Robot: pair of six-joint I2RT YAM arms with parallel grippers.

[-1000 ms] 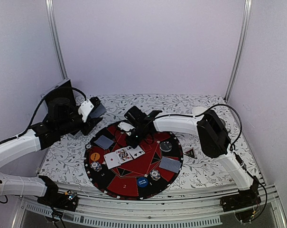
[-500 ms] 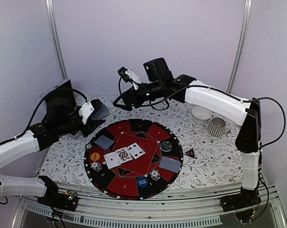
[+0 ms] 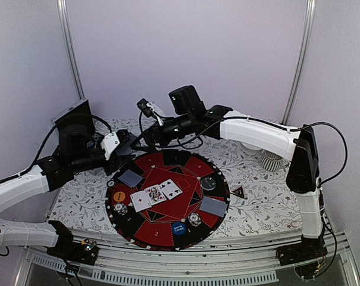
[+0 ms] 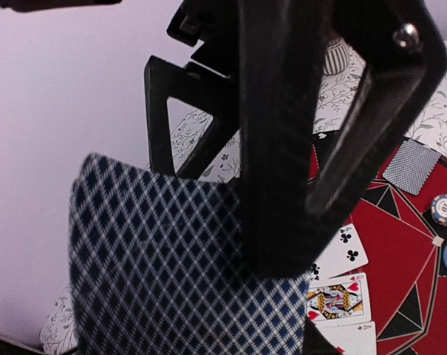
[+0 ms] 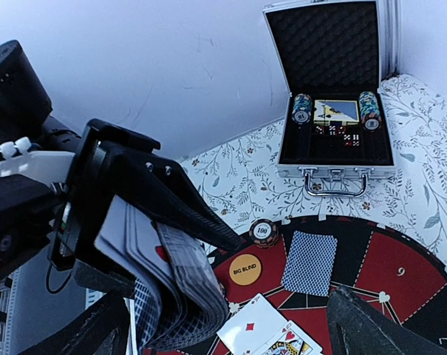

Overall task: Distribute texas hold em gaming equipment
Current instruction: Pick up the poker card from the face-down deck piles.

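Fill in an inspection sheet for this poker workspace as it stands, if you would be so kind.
Surface: floral table cover with round red-black mat.
Job's things: three face-up cards, left face-down card, right face-down card, orange button, blue button, chips on the mat; triangle marker beside it; deck in left gripper.
Clutter: ribbed cup; open metal case.
Grippers: left jaws shut on the deck; right gripper open, empty.
Cables: black loops on both arms.
Surroundings: plain walls, metal posts.
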